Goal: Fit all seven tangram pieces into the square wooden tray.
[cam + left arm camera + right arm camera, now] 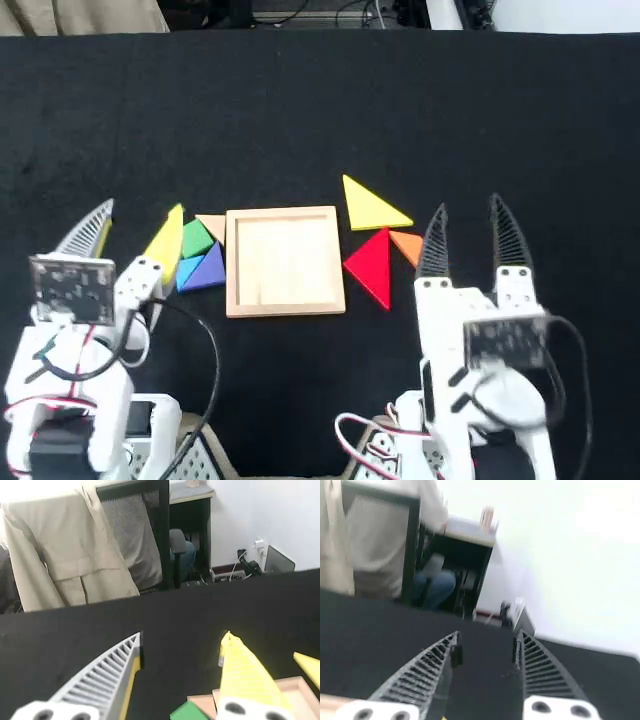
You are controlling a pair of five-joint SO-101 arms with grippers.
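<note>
Square wooden tray [285, 212] lies empty at the table centre; no piece is fitted. Green piece [196, 240], blue piece [207, 270] and tan piece [213, 226] crowd its left edge. Yellow triangle [370, 207], red triangle [372, 264] and orange piece [406, 246] lie just right of it.

Left gripper [130, 235] stands part open by the left cluster. Right gripper [467, 215] is spread and empty near the orange piece.

Assessment: first pick pending. The next move calls for a descent squarely onto one piece.

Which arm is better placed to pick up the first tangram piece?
Probably left. The left gripper, open, has its yellow finger beside the green piece and blue piece, which lie close by the tray. The right gripper, also open, is beside the orange piece, farther from the tray.
</note>
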